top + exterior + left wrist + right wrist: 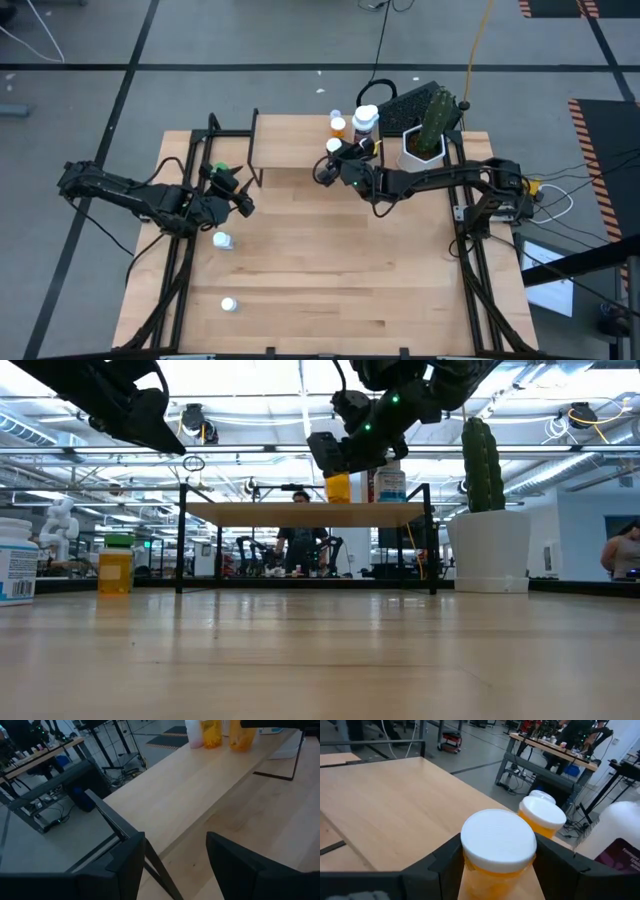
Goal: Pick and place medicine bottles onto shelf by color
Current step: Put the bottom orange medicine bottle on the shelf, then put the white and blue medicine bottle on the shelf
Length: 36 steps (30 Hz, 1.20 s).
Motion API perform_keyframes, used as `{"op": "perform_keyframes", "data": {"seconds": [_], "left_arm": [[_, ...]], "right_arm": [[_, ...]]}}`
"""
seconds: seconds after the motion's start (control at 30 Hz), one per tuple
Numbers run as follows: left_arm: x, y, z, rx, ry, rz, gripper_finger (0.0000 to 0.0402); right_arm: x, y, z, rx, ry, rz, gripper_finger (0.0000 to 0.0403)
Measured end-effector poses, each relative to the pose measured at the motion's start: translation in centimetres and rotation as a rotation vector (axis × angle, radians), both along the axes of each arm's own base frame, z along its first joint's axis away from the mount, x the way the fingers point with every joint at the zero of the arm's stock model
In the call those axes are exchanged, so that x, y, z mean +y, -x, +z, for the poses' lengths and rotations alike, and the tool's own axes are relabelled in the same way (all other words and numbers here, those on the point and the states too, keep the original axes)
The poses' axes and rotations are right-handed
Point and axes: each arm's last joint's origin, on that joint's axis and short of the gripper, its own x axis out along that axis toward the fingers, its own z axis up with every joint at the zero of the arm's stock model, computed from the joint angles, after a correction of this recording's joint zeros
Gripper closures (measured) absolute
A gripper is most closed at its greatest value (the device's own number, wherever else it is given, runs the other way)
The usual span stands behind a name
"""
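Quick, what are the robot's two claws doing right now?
Left gripper: open, empty.
Right gripper: shut on a white-capped orange pill bottle over the light-wood shelf.

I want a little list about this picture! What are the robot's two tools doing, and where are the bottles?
right tool: closed on an orange bottle with white cap, over the shelf
left tool: open, holding nothing, near the shelf's left end
bottles on shelf: several at its right end, beside the held one
bottles on table: two white ones, one green-capped
cactus pot: right of shelf
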Motion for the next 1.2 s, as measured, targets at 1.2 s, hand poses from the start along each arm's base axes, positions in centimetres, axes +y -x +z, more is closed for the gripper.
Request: {"op": "perform_keyframes", "data": {"seconds": [1.2], "left_arm": [[-0.8,0.2,-1.7,-0.010,0.197,-0.109,0.0190]], "right_arm": [[9.2,-9.7,-4.9,-0.183,-0.051,0.876,0.0146]]}}
